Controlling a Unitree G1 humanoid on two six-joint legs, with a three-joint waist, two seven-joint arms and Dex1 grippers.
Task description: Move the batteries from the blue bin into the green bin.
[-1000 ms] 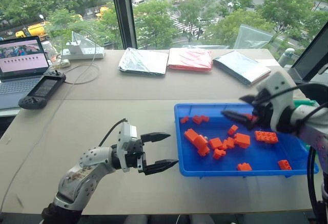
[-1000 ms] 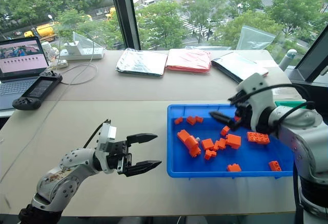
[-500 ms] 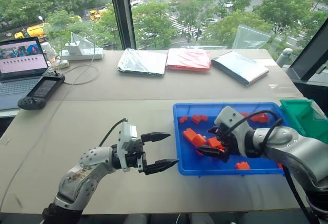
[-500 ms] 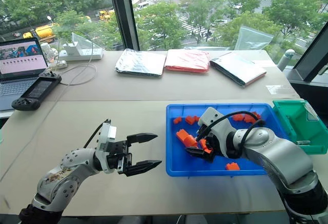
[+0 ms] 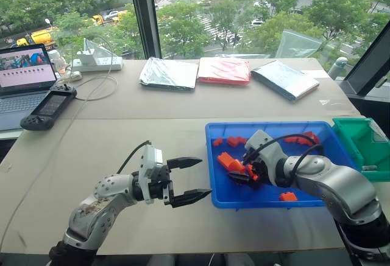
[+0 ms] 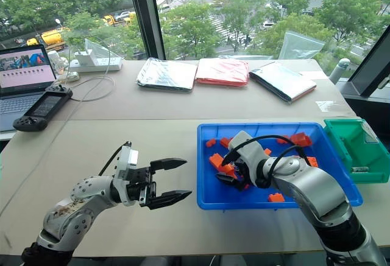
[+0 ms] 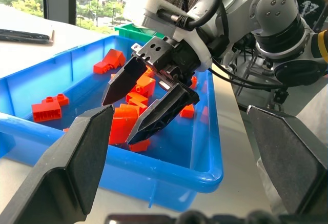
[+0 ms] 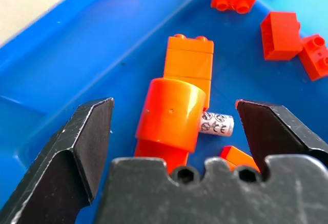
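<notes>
Writing: the small silver-grey metal battery point(image 8: 217, 123) has tiny black marks, too small to read.
Battery place: inside the wide bright-blue plastic bin point(image 5: 222, 200), half hidden behind a round orange plastic brick point(image 8: 170, 114).
Right gripper point(image 6: 228, 171): fingers wide apart, holding nothing, lower over the bricks than before.
Left gripper point(image 5: 194, 179): open, empty, beside the blue bin, same spot.
Small green plastic bin point(image 5: 356, 144): right of the blue bin.
</notes>
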